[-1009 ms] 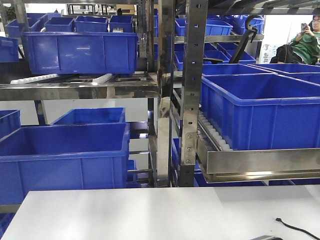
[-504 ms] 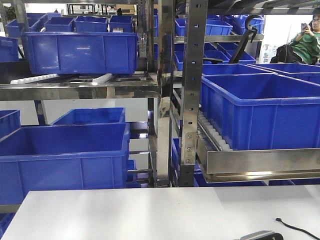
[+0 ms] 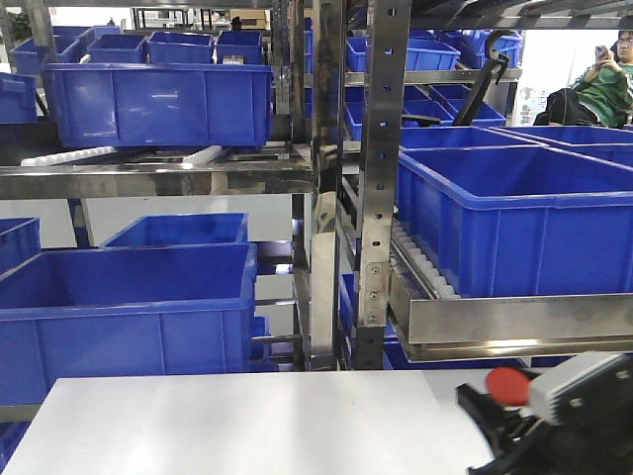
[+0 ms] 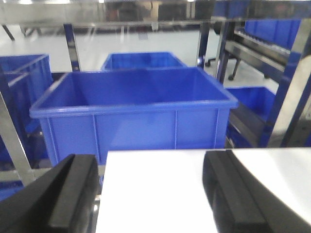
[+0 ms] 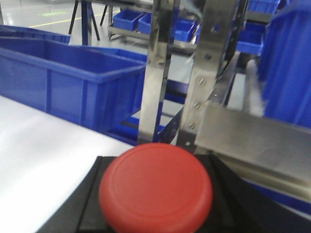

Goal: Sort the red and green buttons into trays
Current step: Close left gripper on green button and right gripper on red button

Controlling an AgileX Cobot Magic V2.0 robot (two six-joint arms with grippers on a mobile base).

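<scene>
My right fingers [image 5: 80,211] clamp the red button [image 5: 155,187] cap-up above the worktop [image 3: 247,426], presumably to carry it to the red tray; left fingers [image 4: 73,194] spread, empty.

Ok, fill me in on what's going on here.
The right gripper holds the red button above the right side of the white table. The left gripper is open and empty, facing a blue crate beyond the table edge. No tray or green button is in view.
</scene>
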